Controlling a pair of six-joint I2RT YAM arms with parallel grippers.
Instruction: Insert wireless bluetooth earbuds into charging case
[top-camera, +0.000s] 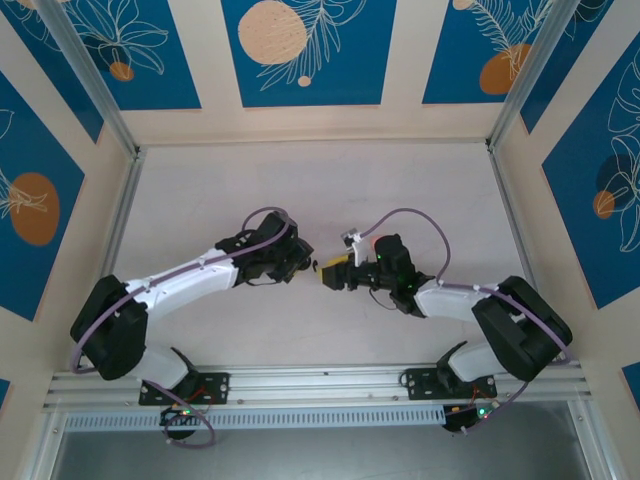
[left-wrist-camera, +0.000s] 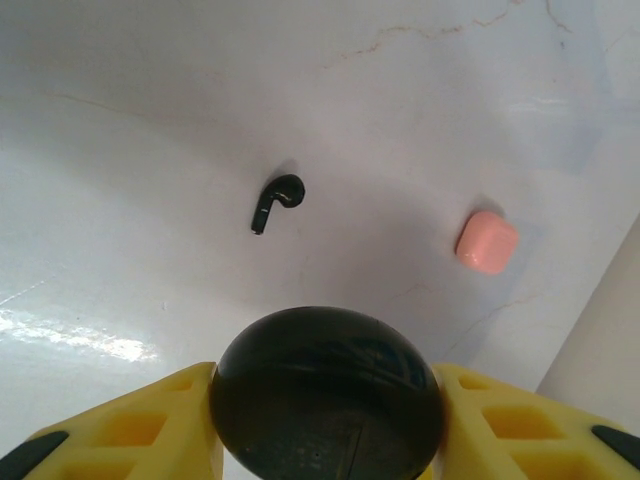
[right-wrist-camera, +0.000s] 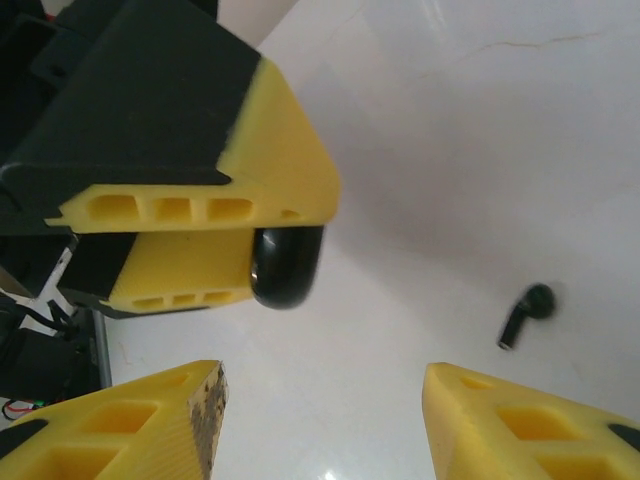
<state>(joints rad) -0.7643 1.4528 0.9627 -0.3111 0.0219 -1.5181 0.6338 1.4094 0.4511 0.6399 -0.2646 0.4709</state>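
Left pincer (left-wrist-camera: 325, 425): yellow jaws pinched on a glossy black round disc (left-wrist-camera: 325, 375), probably the charging case, carried well above the white glossy tabletop (left-wrist-camera: 120, 120). Right pincer (right-wrist-camera: 322, 405): yellow jaws spread, empty, close to and facing the left one. One tiny black earbud with short curved stem (right-wrist-camera: 527, 313): flat on the tabletop, ahead of the right pincer, offset toward the finger at the right of its wrist view; long axis slanted, bud end farther, stem end nearer. Right arm free and moving in to grasp the disc held by the left pincer. Small pink rounded piece (left-wrist-camera: 487, 241): farther out, well apart from the earbud.
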